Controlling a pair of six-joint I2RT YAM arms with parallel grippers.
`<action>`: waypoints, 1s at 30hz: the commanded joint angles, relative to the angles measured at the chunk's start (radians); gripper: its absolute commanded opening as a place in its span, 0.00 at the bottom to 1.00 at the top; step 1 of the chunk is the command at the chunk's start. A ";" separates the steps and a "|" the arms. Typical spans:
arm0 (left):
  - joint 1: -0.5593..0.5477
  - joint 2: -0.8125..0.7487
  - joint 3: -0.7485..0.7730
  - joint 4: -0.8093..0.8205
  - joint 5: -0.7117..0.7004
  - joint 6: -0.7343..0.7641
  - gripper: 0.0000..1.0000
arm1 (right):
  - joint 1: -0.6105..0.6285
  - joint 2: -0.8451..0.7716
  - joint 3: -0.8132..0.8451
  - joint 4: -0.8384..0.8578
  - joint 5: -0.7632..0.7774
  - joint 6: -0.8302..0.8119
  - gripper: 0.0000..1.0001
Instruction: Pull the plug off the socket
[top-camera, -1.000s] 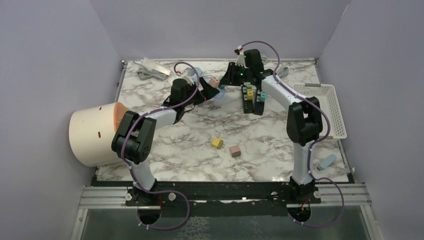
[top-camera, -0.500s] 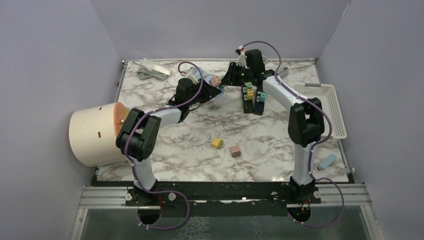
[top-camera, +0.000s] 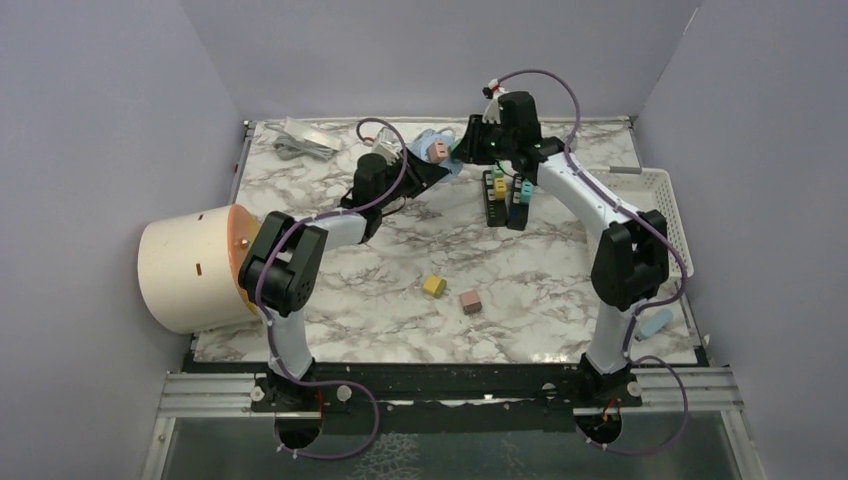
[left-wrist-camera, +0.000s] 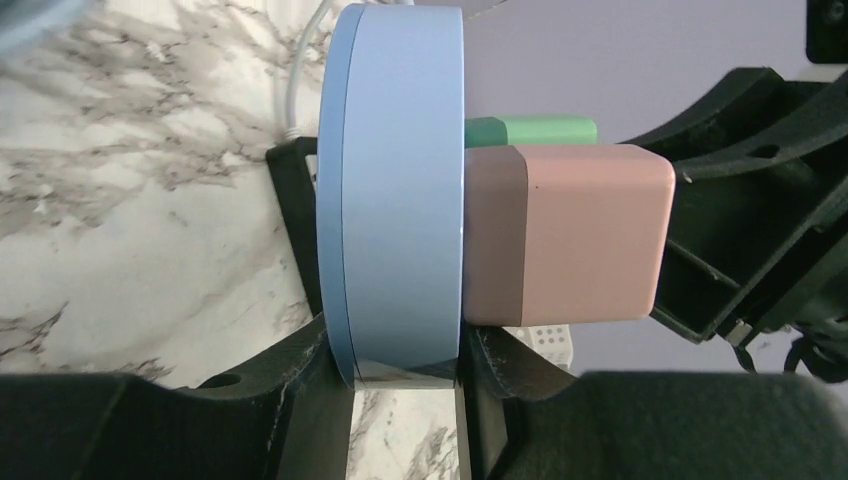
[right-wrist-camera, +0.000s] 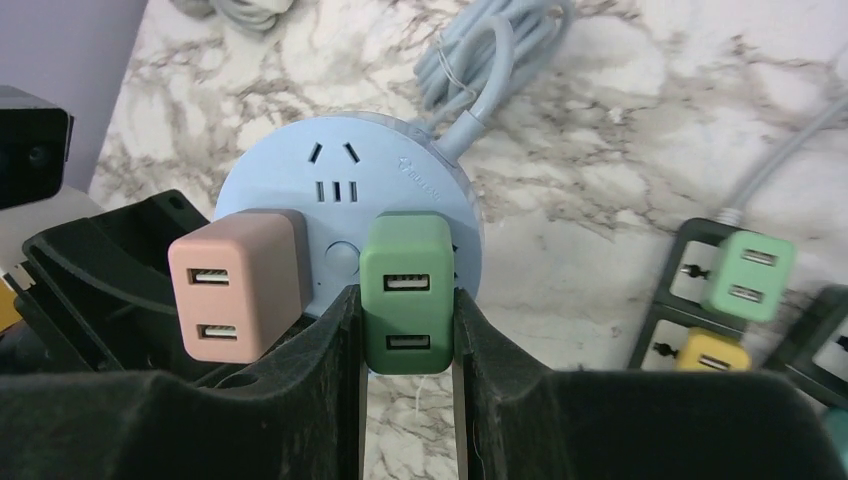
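Marble table (top-camera: 540, 270): underneath, socket (right-wrist-camera: 390, 165) raised near far edge.
Blue socket: round, gripped edgewise by left claw (left-wrist-camera: 400, 365).
Green plug (right-wrist-camera: 405, 270): seated in socket beside pink plug (right-wrist-camera: 238, 285), pinched by right claw (right-wrist-camera: 405, 320).
Risk: twisting socket loose through skewed pull.
Right wrist only: grip on green plug.

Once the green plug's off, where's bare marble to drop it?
Bare: front strip between yellow cube and left arm; patch between pink cube and right arm. Crowded: far edge around round socket, power strip.
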 joint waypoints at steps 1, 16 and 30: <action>0.049 0.095 0.018 -0.129 -0.186 0.038 0.00 | 0.035 -0.258 -0.005 0.119 0.199 -0.051 0.01; 0.103 0.129 0.160 -0.205 -0.165 0.141 0.00 | 0.120 -0.263 -0.039 0.026 -0.281 -0.283 0.01; 0.334 0.096 0.274 -0.399 0.195 0.441 0.00 | 0.352 0.134 -0.012 -0.105 -0.605 -0.306 0.01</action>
